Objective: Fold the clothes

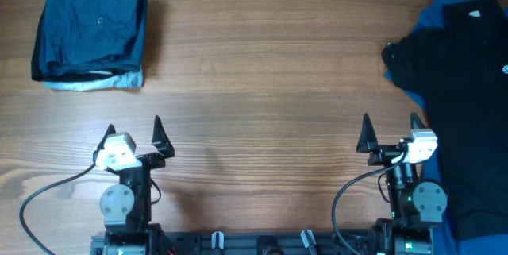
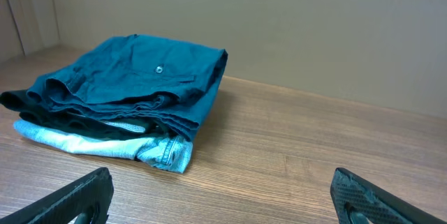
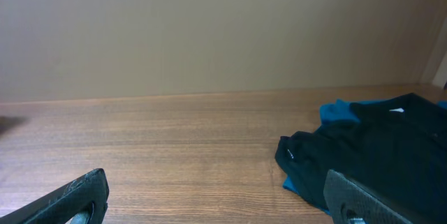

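Note:
A crumpled black shirt [image 1: 460, 104] lies at the table's right edge over a bright blue shirt [image 1: 435, 18]; the right wrist view shows the black shirt [image 3: 377, 154] ahead and to the right. My right gripper [image 1: 390, 131] stands open and empty near the front edge, just left of that heap. At the far left corner sits a folded stack of navy clothes [image 1: 91, 32] on a pale blue piece, seen in the left wrist view as the stack [image 2: 119, 91]. My left gripper [image 1: 133, 131] is open and empty, well short of the stack.
Bare wooden table [image 1: 262, 72] stretches between the folded stack and the heap. The arm bases and cables stand along the front edge [image 1: 262, 243]. A plain wall [image 3: 209, 28] rises behind the table's far edge.

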`<state>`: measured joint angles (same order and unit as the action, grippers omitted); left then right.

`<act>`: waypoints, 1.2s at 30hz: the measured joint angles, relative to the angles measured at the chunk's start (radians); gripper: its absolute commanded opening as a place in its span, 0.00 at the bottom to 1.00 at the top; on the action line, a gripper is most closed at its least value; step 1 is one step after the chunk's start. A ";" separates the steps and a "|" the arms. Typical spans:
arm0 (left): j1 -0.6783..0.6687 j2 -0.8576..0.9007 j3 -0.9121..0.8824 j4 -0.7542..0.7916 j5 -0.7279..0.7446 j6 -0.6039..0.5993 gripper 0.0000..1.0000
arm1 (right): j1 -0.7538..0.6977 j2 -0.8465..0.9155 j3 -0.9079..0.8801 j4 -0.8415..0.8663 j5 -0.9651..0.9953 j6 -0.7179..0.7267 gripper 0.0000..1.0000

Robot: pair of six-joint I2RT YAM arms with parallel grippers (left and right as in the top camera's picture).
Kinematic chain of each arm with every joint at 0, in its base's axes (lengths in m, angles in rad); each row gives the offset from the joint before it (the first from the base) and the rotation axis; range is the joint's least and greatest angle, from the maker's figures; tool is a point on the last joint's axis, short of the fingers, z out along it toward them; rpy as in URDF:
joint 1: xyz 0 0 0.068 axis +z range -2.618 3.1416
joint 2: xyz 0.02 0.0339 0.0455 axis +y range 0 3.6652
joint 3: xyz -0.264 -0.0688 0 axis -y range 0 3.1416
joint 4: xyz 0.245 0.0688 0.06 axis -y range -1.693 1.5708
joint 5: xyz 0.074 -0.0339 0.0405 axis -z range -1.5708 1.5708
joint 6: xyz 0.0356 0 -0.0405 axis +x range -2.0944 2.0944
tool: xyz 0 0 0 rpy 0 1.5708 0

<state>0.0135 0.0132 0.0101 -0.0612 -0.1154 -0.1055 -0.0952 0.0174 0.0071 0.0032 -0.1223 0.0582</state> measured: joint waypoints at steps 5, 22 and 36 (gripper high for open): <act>0.000 0.000 0.000 0.000 0.000 0.000 1.00 | 0.000 0.000 0.000 0.000 0.000 0.000 1.00; 0.000 0.000 0.000 0.000 0.000 0.000 1.00 | 0.000 0.000 0.000 0.000 0.000 0.000 1.00; 0.000 0.000 0.000 0.000 0.000 0.000 1.00 | 0.000 0.002 0.060 0.003 -0.025 0.133 1.00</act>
<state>0.0139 0.0132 0.0101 -0.0612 -0.1158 -0.1055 -0.0956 0.0193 0.0669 0.0067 -0.1471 0.1909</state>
